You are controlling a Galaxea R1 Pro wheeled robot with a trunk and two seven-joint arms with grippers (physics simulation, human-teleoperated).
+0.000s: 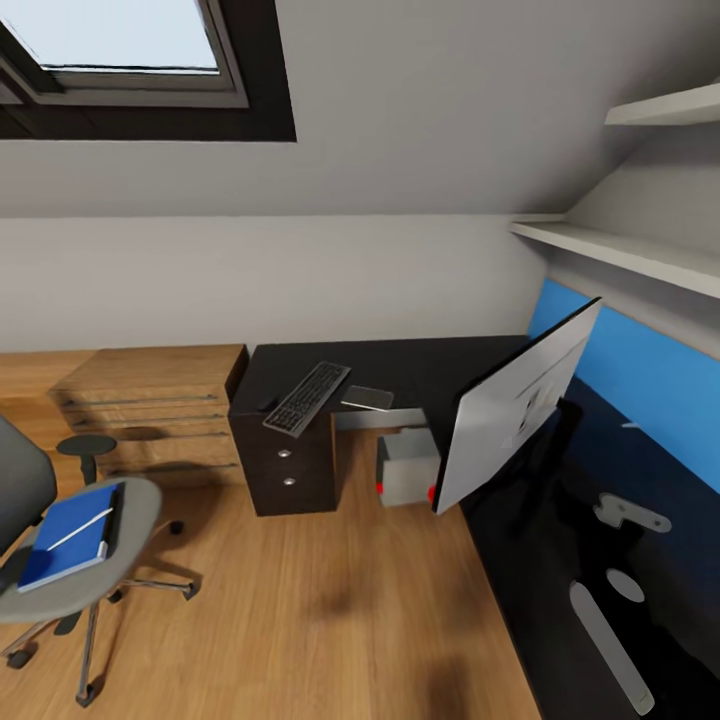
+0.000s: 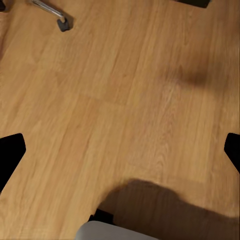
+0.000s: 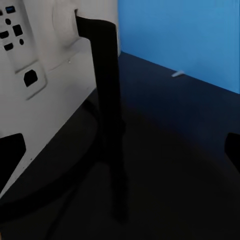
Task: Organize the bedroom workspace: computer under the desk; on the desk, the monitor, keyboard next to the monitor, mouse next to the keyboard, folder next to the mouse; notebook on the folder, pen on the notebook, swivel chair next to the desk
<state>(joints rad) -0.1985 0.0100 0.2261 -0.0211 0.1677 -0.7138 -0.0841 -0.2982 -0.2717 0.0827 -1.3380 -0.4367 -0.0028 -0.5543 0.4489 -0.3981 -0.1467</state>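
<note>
Two items, a blue folder [image 1: 68, 536] and white pen [image 1: 82, 529], are seen on the swivel chair [image 1: 120, 540]; keyboard [image 1: 307, 397] and monitor [image 1: 520, 405] are carried by the black surface [image 1: 420, 365], computer [image 1: 408, 470] beneath. Both pincers [image 2: 120, 150] [image 3: 120, 150] are spread open, empty.

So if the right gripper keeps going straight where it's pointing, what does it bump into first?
Probably the monitor's thin black stand, which sits right ahead between the open fingertips, with the black desk just beneath. Depth is hard to judge here.
</note>
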